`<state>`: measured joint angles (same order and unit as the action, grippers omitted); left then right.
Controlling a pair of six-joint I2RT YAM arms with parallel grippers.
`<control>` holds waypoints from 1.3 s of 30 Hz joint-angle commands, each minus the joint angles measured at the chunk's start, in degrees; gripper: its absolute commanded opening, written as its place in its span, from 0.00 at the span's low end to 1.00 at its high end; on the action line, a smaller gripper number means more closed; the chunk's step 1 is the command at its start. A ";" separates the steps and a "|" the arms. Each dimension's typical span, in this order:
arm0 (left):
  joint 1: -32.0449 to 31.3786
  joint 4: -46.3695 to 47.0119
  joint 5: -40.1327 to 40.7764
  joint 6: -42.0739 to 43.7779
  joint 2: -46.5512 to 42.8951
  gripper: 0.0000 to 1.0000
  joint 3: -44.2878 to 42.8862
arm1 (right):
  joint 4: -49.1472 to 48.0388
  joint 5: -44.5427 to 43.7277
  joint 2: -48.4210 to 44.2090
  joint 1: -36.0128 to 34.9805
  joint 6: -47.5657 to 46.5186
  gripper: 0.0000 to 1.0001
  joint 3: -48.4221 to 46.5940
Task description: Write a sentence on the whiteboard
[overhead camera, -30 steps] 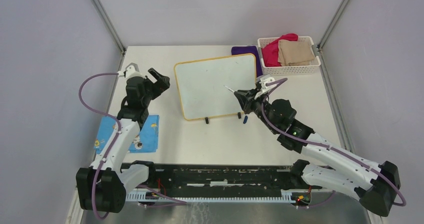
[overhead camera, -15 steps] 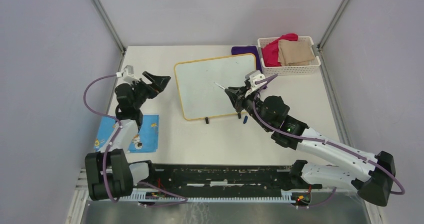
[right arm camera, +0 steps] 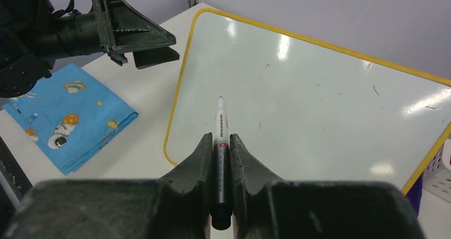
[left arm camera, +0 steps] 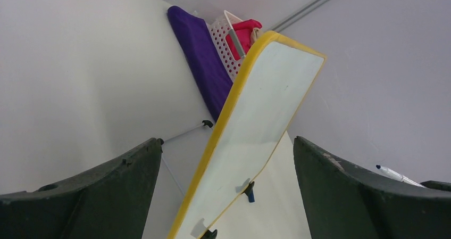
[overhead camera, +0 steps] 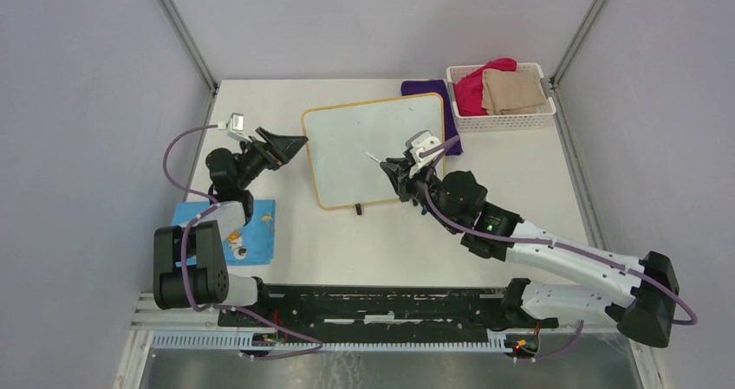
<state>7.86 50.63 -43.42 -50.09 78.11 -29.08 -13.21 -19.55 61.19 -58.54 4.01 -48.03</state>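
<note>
Left gripper [overhead camera: 293, 149]: empty, jaws wide apart, beside the whiteboard's [overhead camera: 364, 120] left frame; suited to steadying it. Whiteboard: mid-table, unwritten. Marker [right arm camera: 220, 123]: uncapped, clamped by right gripper [right arm camera: 220, 139], tip over board's middle. Advised: shift upper-left, press lightly.

No word or number here can be read. The marker [right arm camera: 220, 123] has a thin line of tiny black print along its white body, with a small red patch toward 6 o'clock. The letters are too small to tell. The whiteboard [right arm camera: 319, 90] shows only tiny dark specks, at 1 o'clock from the marker's tip.
</note>
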 commanded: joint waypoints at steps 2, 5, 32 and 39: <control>-0.10 8.55 -4.11 -2.51 3.25 0.97 -2.89 | -3.59 -3.50 1.23 -1.72 -3.07 0.00 -3.93; -0.07 14.33 -6.78 -3.08 7.13 0.96 -1.83 | -3.11 -4.59 2.71 -2.65 -3.56 0.00 -4.59; -0.10 48.25 -9.32 -13.55 19.35 0.99 2.11 | -4.61 -8.00 5.84 -4.98 -6.81 0.00 -5.67; 2.86 21.88 1.12 -0.09 2.67 1.00 5.82 | -4.09 -8.52 3.50 -4.96 -7.13 0.00 -4.89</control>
<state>9.34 83.96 -50.06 -61.63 91.94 -24.18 -15.00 -27.09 67.11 -63.26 -2.09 -51.40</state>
